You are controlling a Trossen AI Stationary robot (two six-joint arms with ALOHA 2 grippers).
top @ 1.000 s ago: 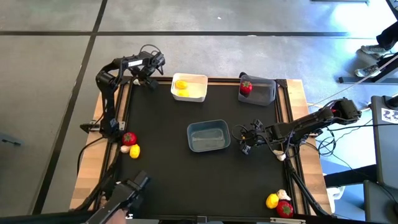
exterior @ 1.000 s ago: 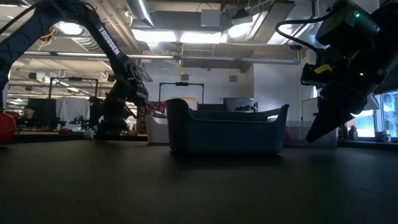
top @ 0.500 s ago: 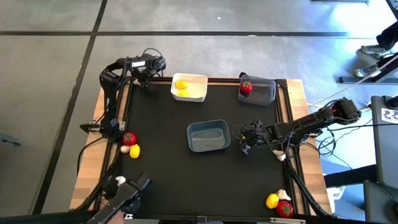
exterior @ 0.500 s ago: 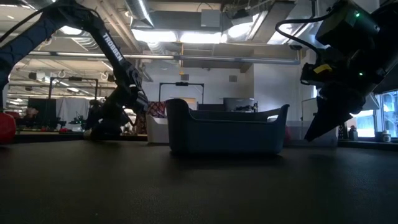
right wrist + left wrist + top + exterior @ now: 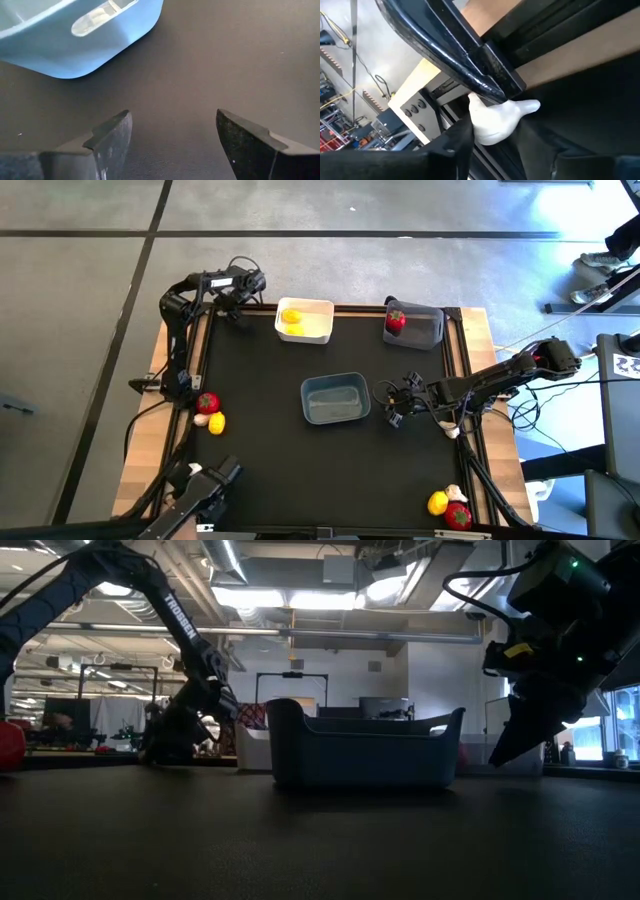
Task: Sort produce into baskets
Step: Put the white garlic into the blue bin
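Note:
My left gripper (image 5: pixel 238 298) is at the table's far left corner, by the table's black frame rail (image 5: pixel 470 65), shut on a whitish garlic bulb (image 5: pixel 495 122). My right gripper (image 5: pixel 394 406) is open and empty, low over the mat just right of the blue-grey basket (image 5: pixel 335 398); the basket also shows in the right wrist view (image 5: pixel 85 35). The white basket (image 5: pixel 318 330) holds yellow pieces (image 5: pixel 290 316). The dark grey basket (image 5: pixel 425 330) holds a red piece (image 5: pixel 396 320). My left gripper has the garlic bulb's round body (image 5: pixel 482 131) between its two fingers, with the bulb's pointed tip (image 5: pixel 532 105) sticking out to one side. The bulb sits right beside the frame rail; whether it rests on anything I cannot tell.
A red, a whitish and a yellow piece (image 5: pixel 209 412) lie at the table's left edge. A yellow, a whitish and a red piece (image 5: pixel 449 506) lie at the near right corner. Another whitish bulb (image 5: pixel 451 431) lies under my right arm. The mat's middle and near parts are bare but for the blue-grey basket.
My left arm has shifted a little toward the table's far left corner. My right arm has kept still.

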